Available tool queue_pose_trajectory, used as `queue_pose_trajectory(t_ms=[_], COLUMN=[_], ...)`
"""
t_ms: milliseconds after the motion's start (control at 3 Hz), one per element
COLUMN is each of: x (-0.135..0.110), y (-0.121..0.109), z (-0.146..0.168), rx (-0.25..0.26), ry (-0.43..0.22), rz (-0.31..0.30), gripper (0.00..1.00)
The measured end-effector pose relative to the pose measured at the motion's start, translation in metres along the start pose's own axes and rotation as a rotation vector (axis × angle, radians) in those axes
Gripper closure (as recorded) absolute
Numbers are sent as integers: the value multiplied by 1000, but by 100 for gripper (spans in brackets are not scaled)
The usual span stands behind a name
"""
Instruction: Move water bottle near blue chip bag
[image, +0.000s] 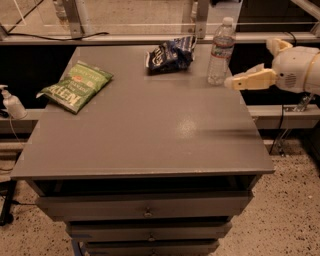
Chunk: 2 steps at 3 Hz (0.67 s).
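One risk: the pincer (239, 81), just beside the upright water bottle (220, 52), wide open, could topple it toward the blue chip bag (169, 54).

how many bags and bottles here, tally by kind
chip bags: 2 (green chip bag, blue chip bag)
bottles: 2 (water bottle, pump bottle)
total: 4
claw: right of the water bottle
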<state>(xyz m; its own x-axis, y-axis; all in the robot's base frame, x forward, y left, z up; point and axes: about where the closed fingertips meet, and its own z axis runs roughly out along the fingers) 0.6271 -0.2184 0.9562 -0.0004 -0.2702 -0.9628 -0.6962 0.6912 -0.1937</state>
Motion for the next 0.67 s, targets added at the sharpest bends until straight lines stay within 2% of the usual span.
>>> queue_pose_trajectory(t_ms=[333,667], x=[-23,-22], y=[31,49], z=[-51,-54], rx=[-91,-158], ry=[-37,-36], rz=[-36,-35], gripper=[0,0])
